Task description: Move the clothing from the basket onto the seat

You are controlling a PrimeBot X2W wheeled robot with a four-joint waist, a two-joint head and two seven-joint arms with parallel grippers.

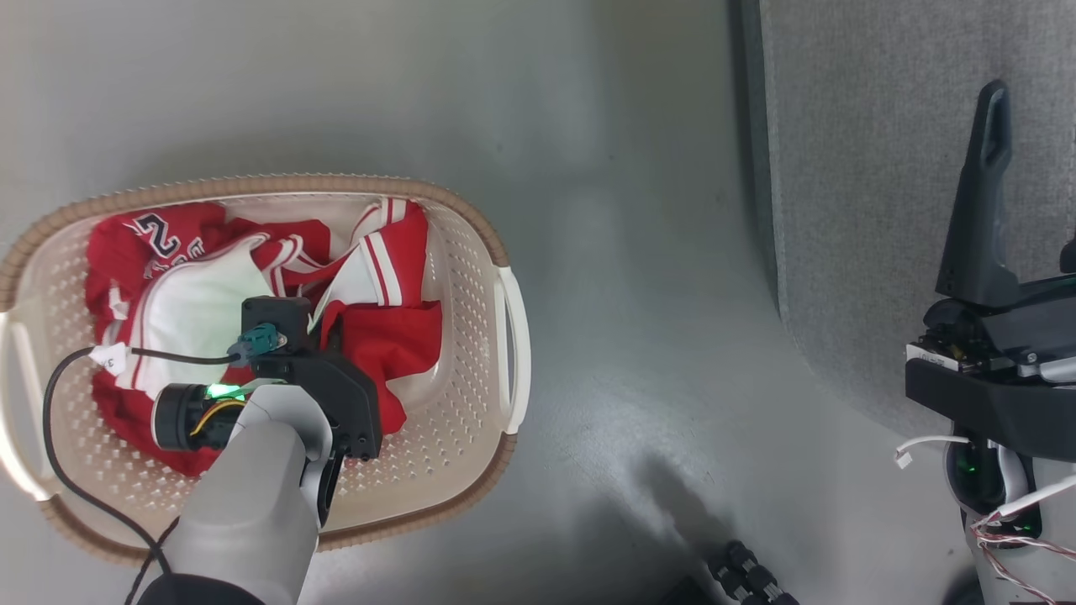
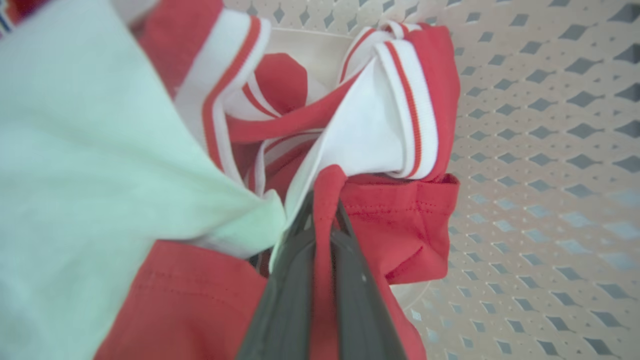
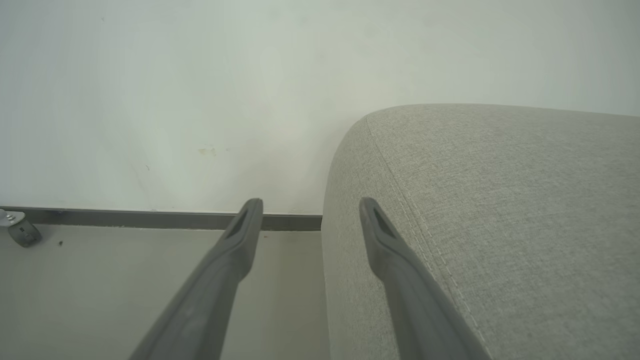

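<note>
Inside the basket (image 1: 252, 181), the left gripper (image 2: 325, 205) pinched a thin fold of the clothing (image 1: 395, 336); lifting might slip it or drag tangled garments. Right of it, the right gripper (image 3: 310, 212) stood spread.

Light's soft and even on my feeds, no hard glare anywhere. Head cam shows a fuzzy shadow low on the pale grey floor (image 1: 639, 252). Left wrist cam sits so close that the crumpled red-and-white sports clothing (image 2: 400, 220) blurs, its white part tinted greenish, and the cream perforated plastic basket (image 2: 550, 150) smears toward the edges.
</note>
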